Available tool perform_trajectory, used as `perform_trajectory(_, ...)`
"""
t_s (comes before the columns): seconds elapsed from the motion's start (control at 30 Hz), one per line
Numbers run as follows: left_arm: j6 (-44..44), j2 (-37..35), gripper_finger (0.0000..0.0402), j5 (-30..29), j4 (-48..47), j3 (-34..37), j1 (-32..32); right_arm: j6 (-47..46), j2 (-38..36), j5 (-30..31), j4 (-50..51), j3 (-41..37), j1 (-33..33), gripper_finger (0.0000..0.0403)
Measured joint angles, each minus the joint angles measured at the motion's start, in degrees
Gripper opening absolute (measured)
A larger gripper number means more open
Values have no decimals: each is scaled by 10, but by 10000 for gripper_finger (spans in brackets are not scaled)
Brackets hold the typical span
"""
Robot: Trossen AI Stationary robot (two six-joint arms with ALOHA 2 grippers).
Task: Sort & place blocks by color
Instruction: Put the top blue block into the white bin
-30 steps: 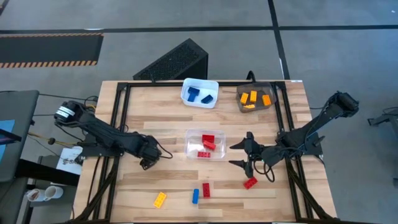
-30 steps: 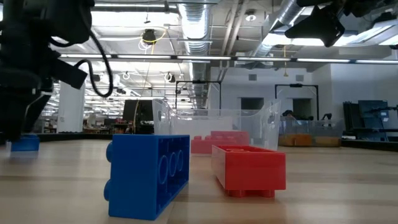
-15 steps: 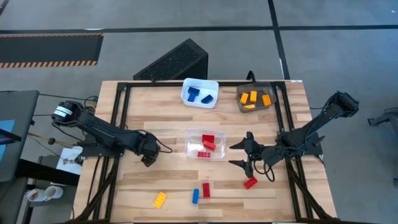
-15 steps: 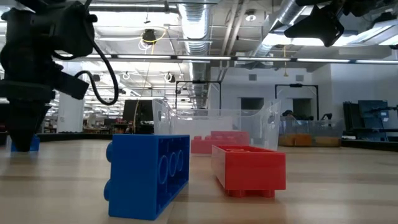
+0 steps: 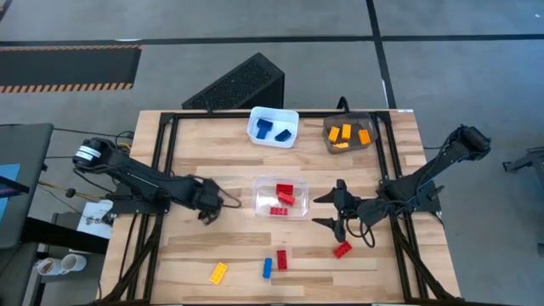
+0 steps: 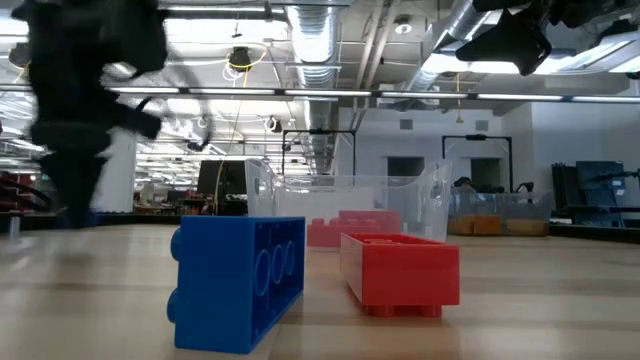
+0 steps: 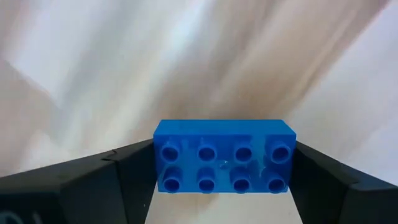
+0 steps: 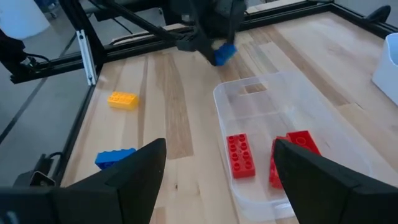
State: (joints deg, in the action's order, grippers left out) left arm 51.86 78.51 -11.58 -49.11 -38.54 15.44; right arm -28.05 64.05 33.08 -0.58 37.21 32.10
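a blue brick in your left pincer – light, hard, slick plastic

high view: your left gripper (image 5: pixel 206 206) sits left of the clear bin (image 5: pixel 262 206), while the right gripper (image 5: pixel 333 212) hangs spread and empty near a loose red block (image 5: pixel 342 250); a yellow block (image 5: pixel 218 272), blue block (image 5: pixel 267 268) and red block (image 5: pixel 281 259) lie at the near edge. low view: that blue block (image 6: pixel 238 283) and red block (image 6: pixel 400 271) stand close to the lens, well apart from the left arm. left wrist view: the fingers (image 7: pixel 74 186) pinch a blue brick (image 7: pixel 224 156) by its short ends, studs facing the camera – likely stiff and very light, smooth-walled, so grip flat sides squarely. right wrist view: the held blue brick (image 8: pixel 224 53) hangs just beyond the clear bin's rim (image 8: pixel 249 86).
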Motion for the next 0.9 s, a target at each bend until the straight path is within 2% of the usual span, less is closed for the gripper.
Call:
perform_trajectory(0.07, -9, -1, 261, -58, -3, -32, 4, -3, 0, 0, -11, 0, 0, 317)
perform_trajectory(0.13, -54, -1, 261, -102, 1, -65, 7, -2, 0, 0, -33, 0, 0, 317)
perform_trajectory(0.23, -143, -1, 261, -160, 68, -111, -8, 17, 0, 0, -63, 0, 5, 317)
perform_trajectory(0.33, -258, -1, 261, -174, 171, -138, -47, 41, 0, 0, -93, 0, 5, 317)
perform_trajectory(0.47, -364, -2, 261, -118, 329, -139, -138, 46, 0, 0, -105, 0, 5, 317)
perform_trajectory(0.6, -403, 5, 261, -29, 458, -137, -249, 48, 0, 5, -106, 0, 5, 317)
perform_trajectory(0.73, -418, 21, 261, 22, 540, -138, -344, 60, 0, 5, -107, 0, 9, 317)
perform_trajectory(0.9, -394, 70, 261, 92, 567, -145, -438, 74, 0, 6, -112, 0, 8, 317)
